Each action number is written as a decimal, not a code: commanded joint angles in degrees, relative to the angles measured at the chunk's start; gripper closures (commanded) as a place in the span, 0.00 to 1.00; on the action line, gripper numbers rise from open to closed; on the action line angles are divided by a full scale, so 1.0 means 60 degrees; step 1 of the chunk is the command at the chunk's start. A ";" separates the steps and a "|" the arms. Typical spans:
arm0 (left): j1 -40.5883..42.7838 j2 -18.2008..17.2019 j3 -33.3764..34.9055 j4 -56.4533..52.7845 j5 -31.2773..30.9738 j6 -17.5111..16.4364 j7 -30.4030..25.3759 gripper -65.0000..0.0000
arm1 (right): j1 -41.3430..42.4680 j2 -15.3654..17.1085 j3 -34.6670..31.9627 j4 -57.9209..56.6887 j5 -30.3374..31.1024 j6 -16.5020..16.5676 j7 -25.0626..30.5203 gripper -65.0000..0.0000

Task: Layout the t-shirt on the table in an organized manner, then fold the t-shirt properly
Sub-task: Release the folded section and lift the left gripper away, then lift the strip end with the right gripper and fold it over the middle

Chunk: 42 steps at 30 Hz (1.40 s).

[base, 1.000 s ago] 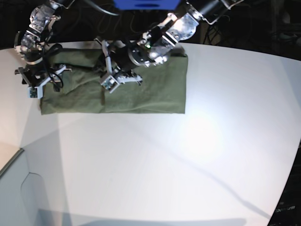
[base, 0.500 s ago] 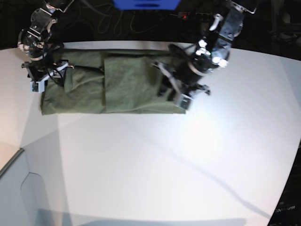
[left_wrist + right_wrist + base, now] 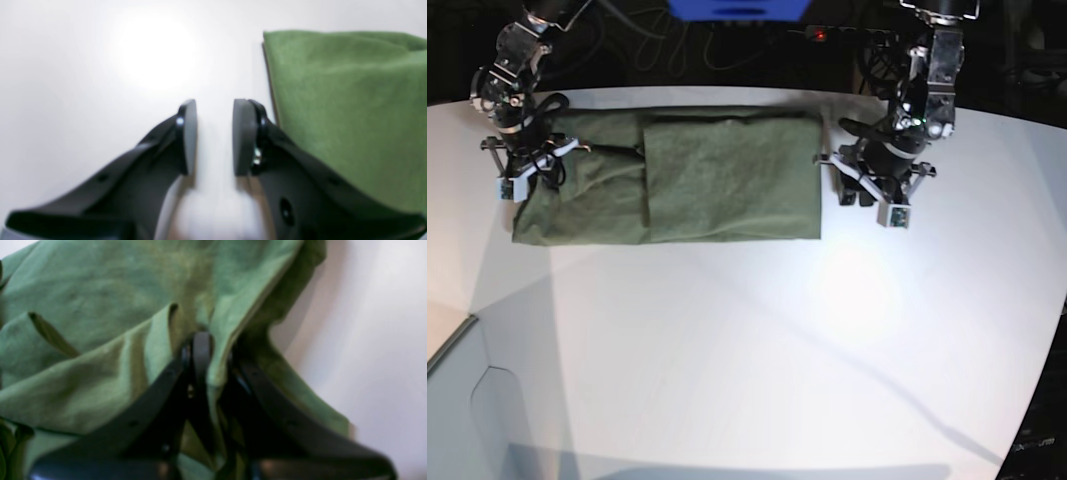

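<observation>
Starting at the left of the base view, the right end effector [image 3: 524,170] has just gone from wide open to clamped: a second ago its jaws stood spread over the shirt's [image 3: 717,175] left end, and now the right wrist view shows them pinched tight on a raised ridge of green cloth [image 3: 203,350], the fabric bunching and creasing on either side of the pads. The shirt itself lies on the white surface [image 3: 757,340] as a long, flat band along the far side, its left end rumpled under that grip and a doubled panel laid over its middle and right. That panel was already flat a second ago, when the other arm was reaching across it; half a second back it was at the band's right end. Further right, the left end effector [image 3: 872,190] has pulled clear and now hangs just beside the shirt's right edge, over bare surface; the left wrist view shows its pads [image 3: 188,136] a narrow gap apart with nothing between them, the cloth edge [image 3: 270,86] just alongside. My reading is that one fold has been laid and released, and the fresh pinch at the left end prepares the next fold, probably bringing that end over toward the middle. No container appears in any view.
</observation>
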 commanded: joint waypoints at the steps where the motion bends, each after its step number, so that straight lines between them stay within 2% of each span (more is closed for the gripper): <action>1: -0.0095 -0.0004 -0.0005 0.0143 -0.0047 -0.0052 -0.0234 0.73 | -0.0099 0.0008 0.0027 0.0124 -0.0466 0.0122 -0.0587 1.00; 5: -0.0109 -0.0004 -0.0005 0.0143 -0.0047 -0.0052 -0.0234 0.73 | -0.0113 -0.0123 -0.0017 0.0930 -0.0452 0.0122 -0.0558 1.00; 9: -0.0109 0.0010 0.0010 0.0143 -0.0047 -0.0052 -0.0234 0.73 | -0.0377 -0.0431 -0.0530 0.2351 -0.0452 0.0122 -0.0587 1.00; 12: -0.0124 0.0172 0.0010 0.0129 -0.0047 -0.0052 -0.0234 0.72 | -0.0743 -0.0695 -0.1219 0.3274 -0.0452 0.0122 -0.0587 1.00; 22: -0.0827 0.0450 0.0303 -0.1058 -0.0047 -0.0067 -0.0161 0.72 | -0.2091 -0.0708 -0.3929 0.5282 -0.0452 0.0122 -0.0602 1.00; 38: -0.0813 0.0450 0.0464 -0.1190 -0.0047 -0.0067 -0.0219 0.73 | -0.2135 -0.0708 -0.8706 0.5282 -0.0466 0.0122 -0.0616 1.00; 42: -0.0783 0.0450 0.0449 -0.1131 -0.0047 -0.0067 -0.0190 0.73 | -0.1740 -0.0708 -0.9263 0.4373 -0.0466 0.0122 -0.0616 1.00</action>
